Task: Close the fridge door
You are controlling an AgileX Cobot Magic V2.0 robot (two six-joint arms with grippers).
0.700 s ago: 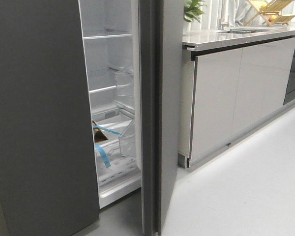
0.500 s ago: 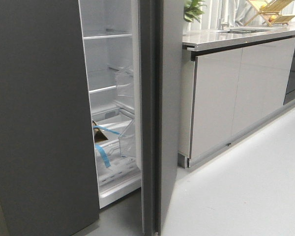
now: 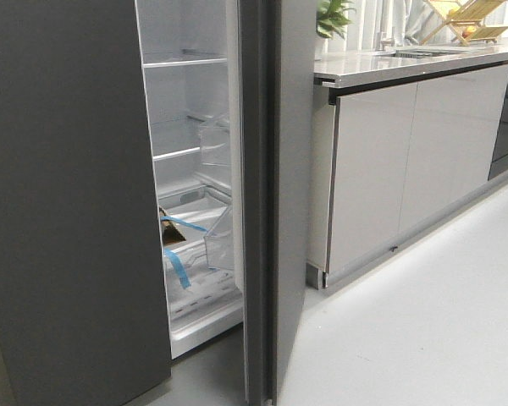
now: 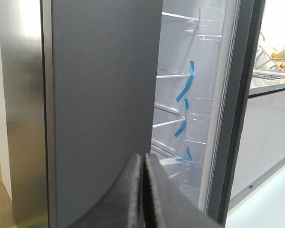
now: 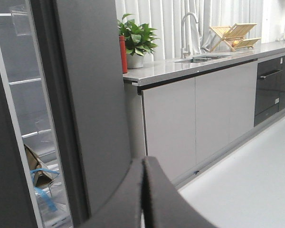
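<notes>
The fridge door (image 3: 292, 169) stands open, seen almost edge-on in the middle of the front view, with its white lining and clear bins (image 3: 216, 144) facing the fridge interior. No gripper shows in the front view. My left gripper (image 4: 143, 159) is shut and empty, in front of the other dark grey fridge panel (image 4: 104, 95); the open door's edge (image 4: 240, 95) is further off. My right gripper (image 5: 143, 161) is shut and empty, a little short of the door's outer face (image 5: 92, 95), not touching it.
The closed dark grey panel (image 3: 68, 194) fills the left. Inside are shelves, blue tape strips (image 3: 176, 266) and a brown box. Glossy pale grey cabinet doors (image 3: 406, 161) under a counter run to the right, with a plant (image 5: 135, 38), a tap and a wooden rack. Grey floor (image 3: 423, 321) lies ahead.
</notes>
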